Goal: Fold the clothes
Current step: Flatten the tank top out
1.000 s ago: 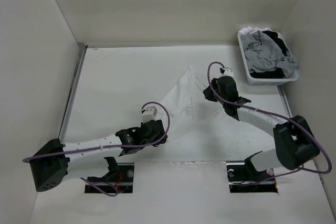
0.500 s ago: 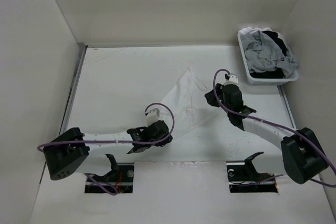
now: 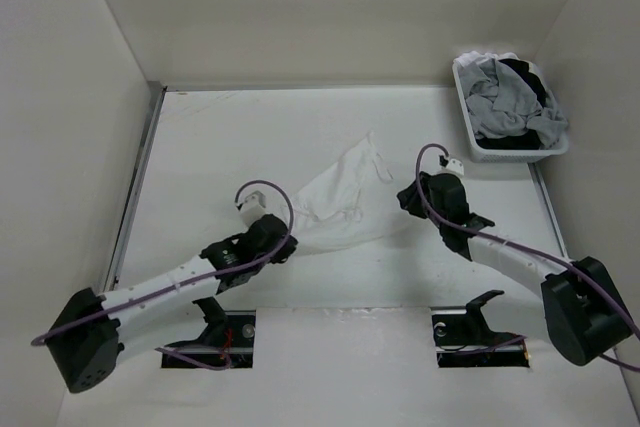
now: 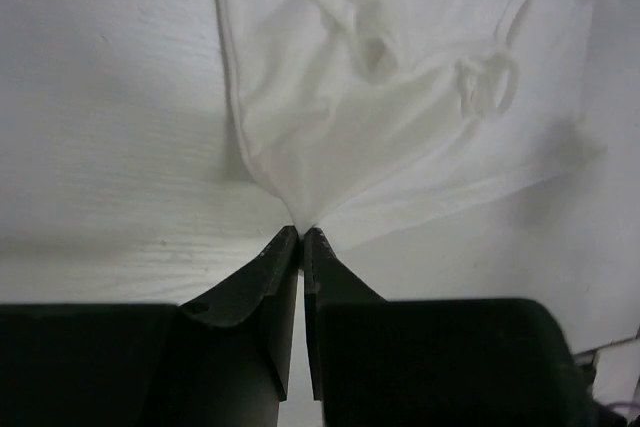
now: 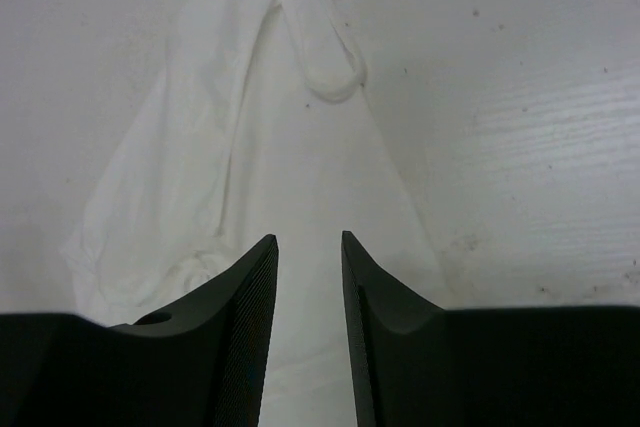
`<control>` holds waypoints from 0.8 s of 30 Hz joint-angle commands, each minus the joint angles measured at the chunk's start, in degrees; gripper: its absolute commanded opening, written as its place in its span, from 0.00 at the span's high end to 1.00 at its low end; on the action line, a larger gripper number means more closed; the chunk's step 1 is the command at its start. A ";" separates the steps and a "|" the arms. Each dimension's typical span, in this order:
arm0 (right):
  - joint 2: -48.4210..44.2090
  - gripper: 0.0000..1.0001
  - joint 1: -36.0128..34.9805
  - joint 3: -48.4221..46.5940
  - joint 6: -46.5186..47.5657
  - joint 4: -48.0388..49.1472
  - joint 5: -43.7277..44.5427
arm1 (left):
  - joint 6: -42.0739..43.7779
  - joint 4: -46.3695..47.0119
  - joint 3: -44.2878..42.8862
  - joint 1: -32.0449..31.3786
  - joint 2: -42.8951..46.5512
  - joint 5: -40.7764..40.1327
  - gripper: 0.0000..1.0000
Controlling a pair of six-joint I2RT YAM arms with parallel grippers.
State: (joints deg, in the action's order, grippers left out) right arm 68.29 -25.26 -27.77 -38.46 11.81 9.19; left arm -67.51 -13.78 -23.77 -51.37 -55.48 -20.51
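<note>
Your left tool (image 4: 301,234) is pinched shut on a near corner of the white garment (image 4: 400,97), which lies rumpled on the desk (image 4: 100,97) between the two arms. Your right tool (image 5: 308,239) hangs over the cloth's far side, jaws parted, holding nothing. You look to be at the spreading step. Next, lower the right tool onto an edge, grip it, and draw the cloth flat.

Plain white garment (image 3: 335,202), black left claw (image 4: 301,235), black right claw (image 5: 310,242), white basket (image 3: 516,154).
</note>
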 commanded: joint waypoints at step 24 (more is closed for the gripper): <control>-1.32 0.73 -12.84 4.48 -15.33 -14.10 2.85 | 10.64 -2.57 8.39 14.86 12.50 6.45 0.93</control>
State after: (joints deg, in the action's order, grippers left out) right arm 66.76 -37.58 -24.03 -52.36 -5.06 12.58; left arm -57.82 -18.37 -15.70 -36.40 -43.97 -14.57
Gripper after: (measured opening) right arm 0.280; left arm 0.065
